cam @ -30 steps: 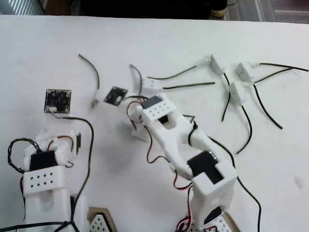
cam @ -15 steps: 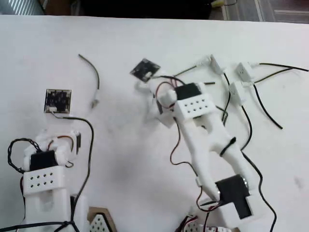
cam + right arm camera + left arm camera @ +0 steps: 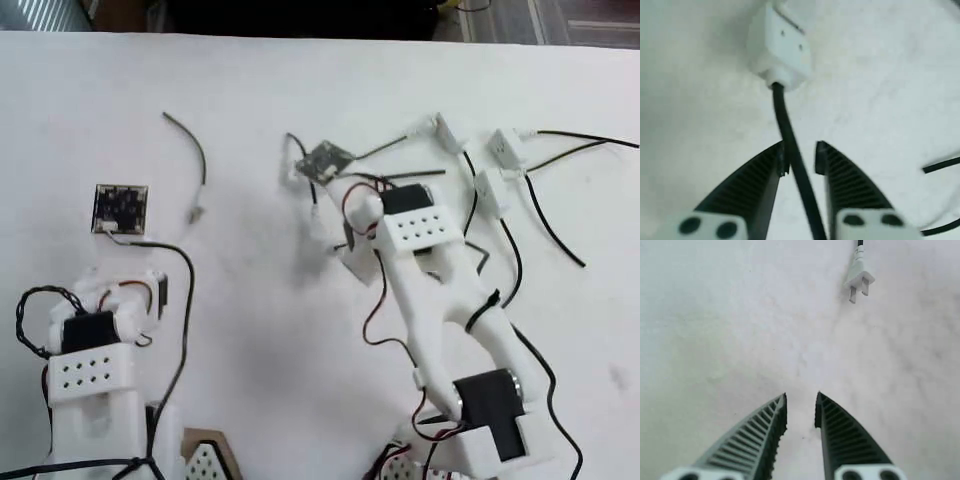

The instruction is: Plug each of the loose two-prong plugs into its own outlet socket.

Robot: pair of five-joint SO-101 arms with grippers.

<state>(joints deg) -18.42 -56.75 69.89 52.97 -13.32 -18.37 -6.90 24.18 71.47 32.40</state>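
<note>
In the last second the right arm (image 3: 430, 290) has shifted its wrist toward 3 o'clock across the worktop (image 3: 250, 330). The left arm (image 3: 90, 370) has not moved.

The right gripper (image 3: 800, 150) is unclenched. Its fingers sit slightly apart astride the black cord (image 3: 790, 132), which touches one finger. The outlet socket (image 3: 782, 47) lies just ahead.

The left gripper (image 3: 801, 400) is likewise parted and empty.

The loose two-prong plug (image 3: 195, 213) remains at 10 o'clock, untouched.

Treat the task as barely begun: you have secured neither plug nor socket.
</note>
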